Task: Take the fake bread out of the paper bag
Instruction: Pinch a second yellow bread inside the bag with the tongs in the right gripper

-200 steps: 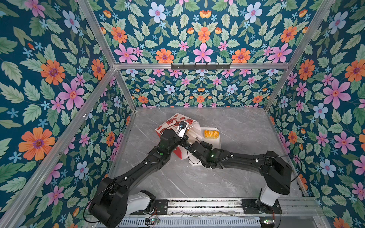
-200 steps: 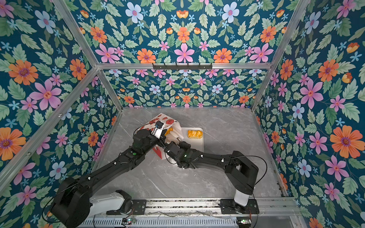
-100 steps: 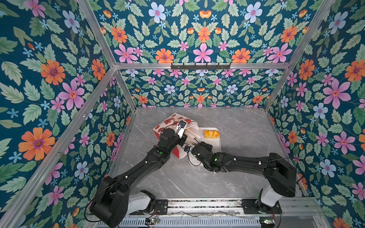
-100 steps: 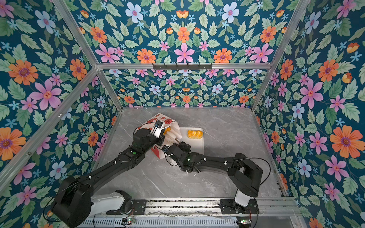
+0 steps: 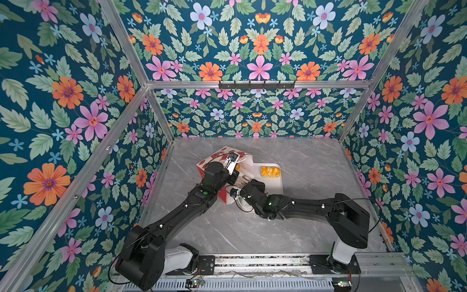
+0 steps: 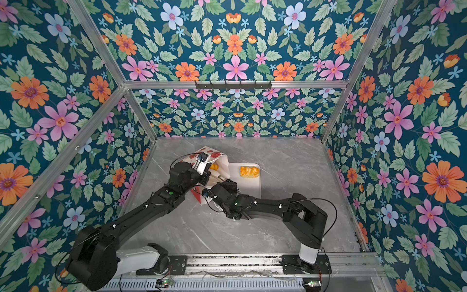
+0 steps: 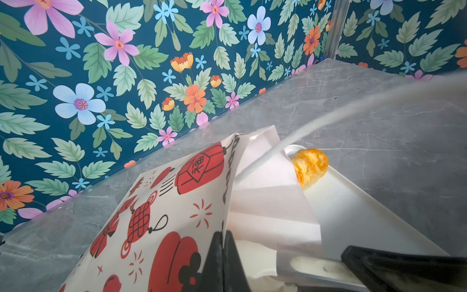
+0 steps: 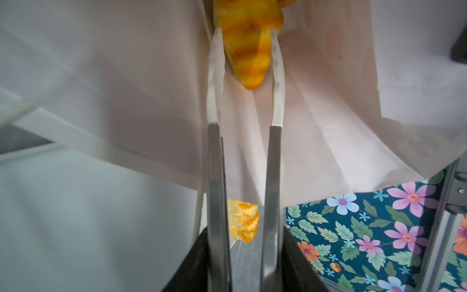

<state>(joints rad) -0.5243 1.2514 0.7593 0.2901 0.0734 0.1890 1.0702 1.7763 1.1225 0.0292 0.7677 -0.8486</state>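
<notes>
Top: not much moved in last second. Right arm shuffled a bit at bag (image 5: pixel 214 158) mouth, so next bread not out yet. Roll (image 5: pixel 270 171) already on tray (image 5: pixel 274 187).

Left wrist: left pincer (image 7: pixel 223 233) clenched on bag rim.

Right wrist: right pincer (image 8: pixel 243 32) part open, around croissant (image 8: pixel 247 50) tip, inside bag.

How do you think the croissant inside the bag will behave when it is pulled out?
The croissant looks glossy and tapers to a point, so it may slip from the right gripper, whose fingers are thin. It shows no dent, so it is probably stiff.
</notes>
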